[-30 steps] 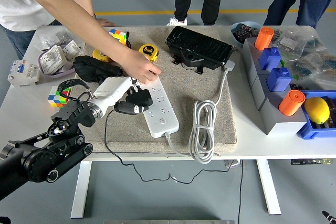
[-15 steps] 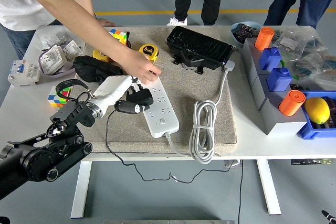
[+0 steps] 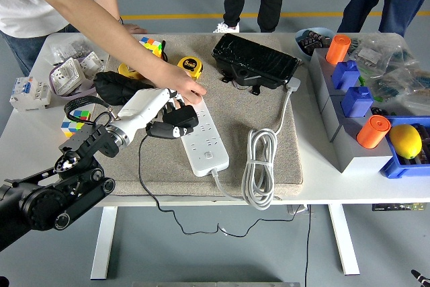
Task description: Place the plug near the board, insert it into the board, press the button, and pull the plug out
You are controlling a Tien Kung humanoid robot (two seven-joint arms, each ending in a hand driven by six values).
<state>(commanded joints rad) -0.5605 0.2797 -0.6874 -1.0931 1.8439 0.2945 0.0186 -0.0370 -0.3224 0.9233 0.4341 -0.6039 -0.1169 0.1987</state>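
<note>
Plug [image 3: 176, 120]: black, held in the curled black fingers of the left hand [image 3: 156, 109], its cord trailing down over the table's near edge. It hangs just above the left edge of the power strip [image 3: 202, 134], at the strip's far half, touching or nearly so; contact cannot be told.

Power strip: white, on a beige mat [image 3: 269, 109], long axis running from near-right to far-left. Plug body lies roughly crosswise to it, pointing right toward the sockets.

Person's hand [image 3: 181, 85]: pressed on the strip's far end, just beyond the plug.

Right hand: not visible; left arm alone is lifting the plug away from the strip.
</note>
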